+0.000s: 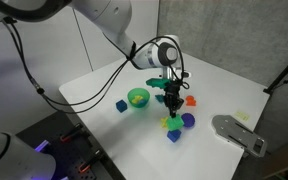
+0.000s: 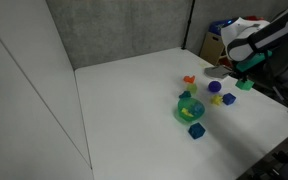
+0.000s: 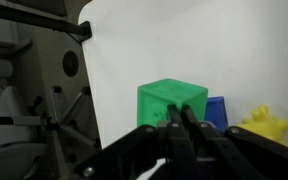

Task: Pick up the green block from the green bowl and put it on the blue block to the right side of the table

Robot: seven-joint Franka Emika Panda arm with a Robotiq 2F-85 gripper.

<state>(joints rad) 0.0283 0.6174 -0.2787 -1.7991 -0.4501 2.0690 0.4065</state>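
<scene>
The large white matte table [image 1: 94, 85] fills the middle of both exterior views, and the white robot arm [image 1: 104, 25] is seen reaching in from the upper left of an exterior view. The small round glossy green bowl [image 1: 137, 97] sits left of centre, well apart from the black gripper [image 3: 181, 120]. The gripper's fingers are drawn in at the bottom centre of the wrist view and appear to pinch the small solid mid-green block [image 3: 166, 98], though the contact itself is hidden. The green block is therefore outside the bowl, at the fingertips in the middle of the wrist view, and is judged to be held clear of the table. It is judged light, soft and smooth-faced, so slipping or twisting in the grip is possible; two opposite flat faces near mid-height are judged the best hold. The small plain blue block [image 3: 217, 112] is seen just right of and behind it, partly covered. A purple ball [image 1: 187, 120] and a knobbly yellow toy [image 1: 168, 124] are crowded near that blue block and could be knocked during lowering. An orange block [image 1: 191, 100], right of the gripper, and a second blue cube [image 1: 121, 105], left of the bowl, are judged to be out of the way.
</scene>
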